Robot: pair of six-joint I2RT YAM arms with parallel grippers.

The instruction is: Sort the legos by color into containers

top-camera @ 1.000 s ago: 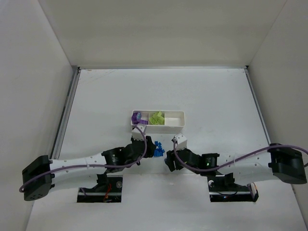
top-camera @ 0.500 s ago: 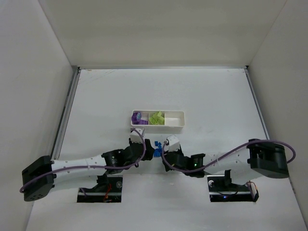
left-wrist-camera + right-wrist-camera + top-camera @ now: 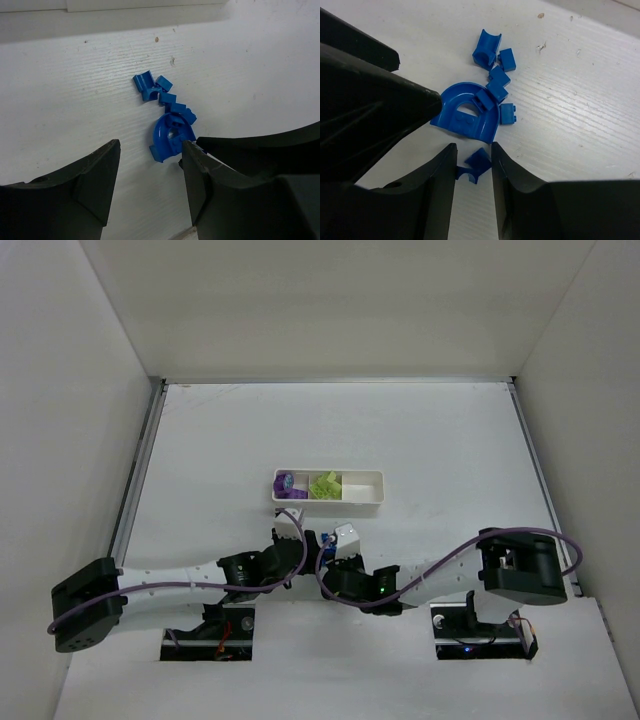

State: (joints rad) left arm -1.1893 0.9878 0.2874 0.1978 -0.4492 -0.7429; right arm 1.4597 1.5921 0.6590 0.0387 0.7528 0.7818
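Blue legos [image 3: 492, 87] loose on table [image 3: 450, 440], near side of white tray [image 3: 375, 502], apart from it. Vs 1 s ago: right arm [image 3: 440, 575] swung in leftward, right gripper [image 3: 473, 160] narrowed onto small blue brick [image 3: 476, 162], fingers either side; lifted or not, can't tell. Left gripper [image 3: 151, 150] a bit wider, part open, empty, one finger just beside blue arch [image 3: 170, 137]. Grippers nose to nose; open room beyond tray. Brick's long axis across gap, finger to finger.
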